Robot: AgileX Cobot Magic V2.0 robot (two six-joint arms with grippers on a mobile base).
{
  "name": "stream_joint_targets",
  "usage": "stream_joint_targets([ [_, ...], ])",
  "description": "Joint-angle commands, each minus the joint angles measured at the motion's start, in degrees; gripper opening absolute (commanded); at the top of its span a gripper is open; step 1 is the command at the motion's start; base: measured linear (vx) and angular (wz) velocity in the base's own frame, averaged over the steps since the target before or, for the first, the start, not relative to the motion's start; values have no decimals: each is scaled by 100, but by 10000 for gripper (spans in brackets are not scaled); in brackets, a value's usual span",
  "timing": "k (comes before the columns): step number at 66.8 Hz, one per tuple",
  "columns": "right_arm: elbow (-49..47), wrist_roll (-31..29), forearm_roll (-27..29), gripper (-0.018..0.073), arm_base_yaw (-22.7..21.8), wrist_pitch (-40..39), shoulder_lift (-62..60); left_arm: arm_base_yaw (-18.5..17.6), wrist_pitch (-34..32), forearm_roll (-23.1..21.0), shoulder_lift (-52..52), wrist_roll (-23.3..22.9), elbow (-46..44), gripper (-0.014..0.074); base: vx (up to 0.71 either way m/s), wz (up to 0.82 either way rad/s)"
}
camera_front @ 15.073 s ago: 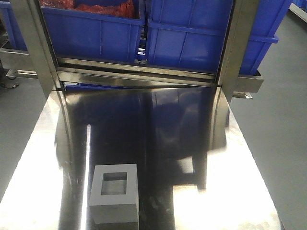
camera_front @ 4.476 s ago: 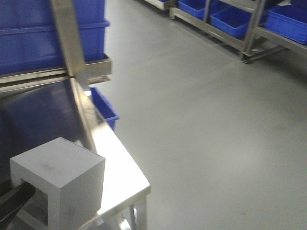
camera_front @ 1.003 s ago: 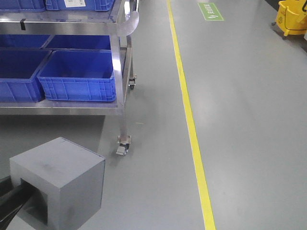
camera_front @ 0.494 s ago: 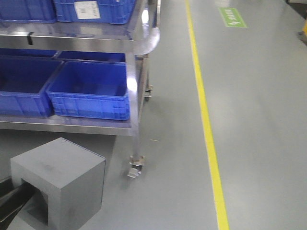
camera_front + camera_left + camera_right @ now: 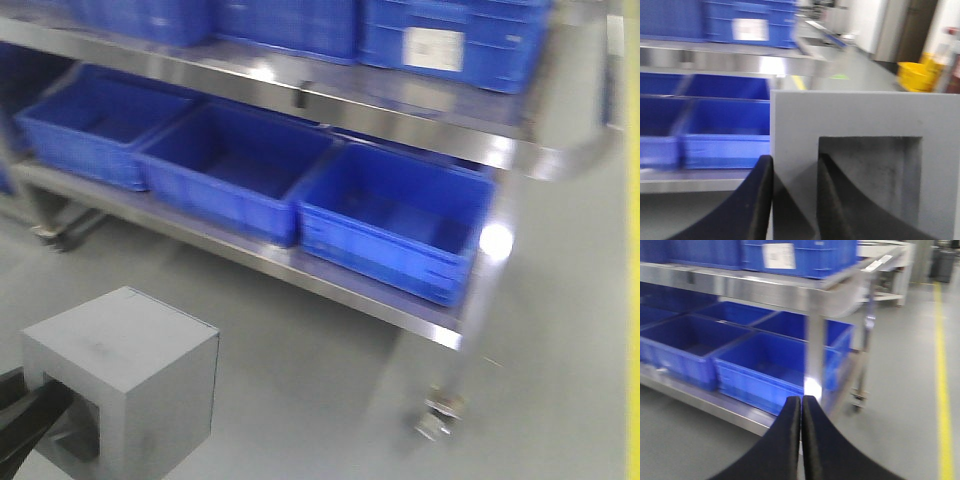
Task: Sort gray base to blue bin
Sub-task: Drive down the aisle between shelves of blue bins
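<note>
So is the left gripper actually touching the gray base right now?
Touching. The left wrist view shows the left gripper clamped on the gray base: one finger lies against its outer side, the other inside the recess against the same wall.

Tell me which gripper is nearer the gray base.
Left. The left gripper clamps the gray base by one wall, one finger outside and one inside the recess. The right gripper is shut on nothing, apart from the base, which does not show in its view.
</note>
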Motion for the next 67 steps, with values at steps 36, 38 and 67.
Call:
stream_joint_targets([
  [36,32,-69,-49,-5,-10,-452,-42,-7,-635,-22,14,-30,-182,-7,26,84],
  [38,32,-69,-49,-5,-10,-452,-42,-7,-635,-22,14,-30,-182,-7,26,68],
  [67,32,-69,-49,-5,-10,-452,-42,-7,-635,-22,14,-30,-182,-7,27,65],
])
